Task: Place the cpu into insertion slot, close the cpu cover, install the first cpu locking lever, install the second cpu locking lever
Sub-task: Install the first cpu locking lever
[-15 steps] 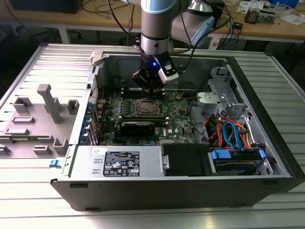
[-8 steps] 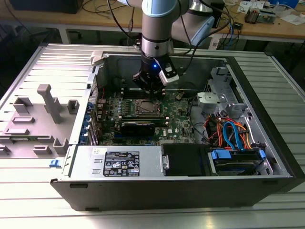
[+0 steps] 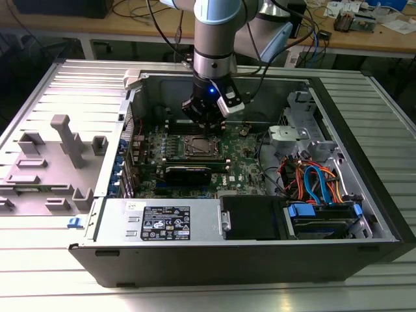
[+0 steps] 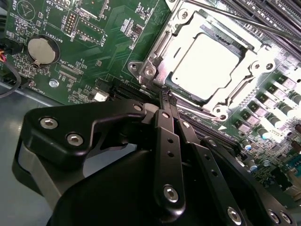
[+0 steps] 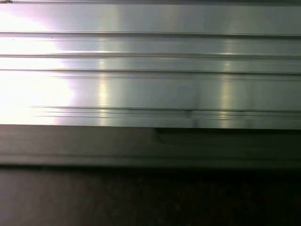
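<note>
Exterior view: the insertion slot [image 3: 200, 147] sits mid-motherboard [image 3: 244, 162] inside the open computer case [image 3: 364, 195]; the arm reaches straight down, its gripper [image 3: 207, 132] just above the slot's far edge.

Second wrist view: the pale cpu [image 4: 207, 66] lies in the slot under the flat silver cpu cover [image 4: 254, 59]. The gripper's [image 4: 165, 96] black fingers [image 4: 164, 113] are pressed together, holding nothing, at the cover's corner. A coin battery [image 4: 39, 50] lies well apart.

First wrist view: ribbed aluminium panel [image 5: 150, 66].

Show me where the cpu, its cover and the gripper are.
cpu [image 4: 204, 66], second wrist view, middle of its pale top.
cover [image 4: 157, 59], second wrist view, silver frame edge.
gripper [image 4: 164, 96], second wrist view, between its fingertips.
</note>
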